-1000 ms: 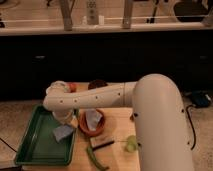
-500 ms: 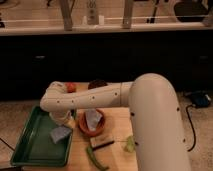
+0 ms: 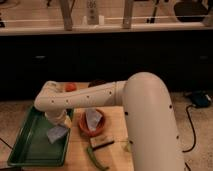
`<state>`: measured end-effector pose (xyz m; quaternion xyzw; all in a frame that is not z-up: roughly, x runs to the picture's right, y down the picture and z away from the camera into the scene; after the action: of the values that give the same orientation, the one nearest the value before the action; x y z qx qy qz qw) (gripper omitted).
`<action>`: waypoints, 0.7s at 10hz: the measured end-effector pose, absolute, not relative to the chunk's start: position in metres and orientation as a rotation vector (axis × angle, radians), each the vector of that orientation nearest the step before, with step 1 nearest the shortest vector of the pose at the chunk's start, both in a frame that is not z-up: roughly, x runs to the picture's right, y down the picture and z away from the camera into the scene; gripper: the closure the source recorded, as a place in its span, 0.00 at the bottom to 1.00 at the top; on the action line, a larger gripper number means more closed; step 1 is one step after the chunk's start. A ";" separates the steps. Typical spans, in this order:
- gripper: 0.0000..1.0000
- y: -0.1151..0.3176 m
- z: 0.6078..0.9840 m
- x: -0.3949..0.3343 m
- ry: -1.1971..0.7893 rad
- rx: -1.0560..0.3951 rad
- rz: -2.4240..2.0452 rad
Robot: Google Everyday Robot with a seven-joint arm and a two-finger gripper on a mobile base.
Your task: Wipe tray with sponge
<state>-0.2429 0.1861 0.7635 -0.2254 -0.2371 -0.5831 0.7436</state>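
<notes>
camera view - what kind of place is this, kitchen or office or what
Probably a kitchen or cafe-style work area. A wooden table holds a green tray, an orange bowl and a green vegetable; behind it runs a dark counter. The gripper sits over the tray at a pale sponge.

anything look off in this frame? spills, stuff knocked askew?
Nothing stands out. The gripper is down over the green tray with the pale sponge under it. The orange bowl sits upright beside the tray, a white item inside it, and a green vegetable lies on the table. No spills visible.
</notes>
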 end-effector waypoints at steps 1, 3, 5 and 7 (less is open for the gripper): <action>1.00 0.182 0.757 -0.239 -0.497 -0.488 -1.287; 1.00 0.179 0.747 -0.244 -0.472 -0.465 -1.323; 1.00 0.178 0.743 -0.245 -0.465 -0.456 -1.344; 1.00 0.182 0.742 -0.257 -0.496 -0.448 -1.388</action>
<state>-0.2568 0.1822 0.7416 -0.2025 -0.2242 -0.6273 0.7178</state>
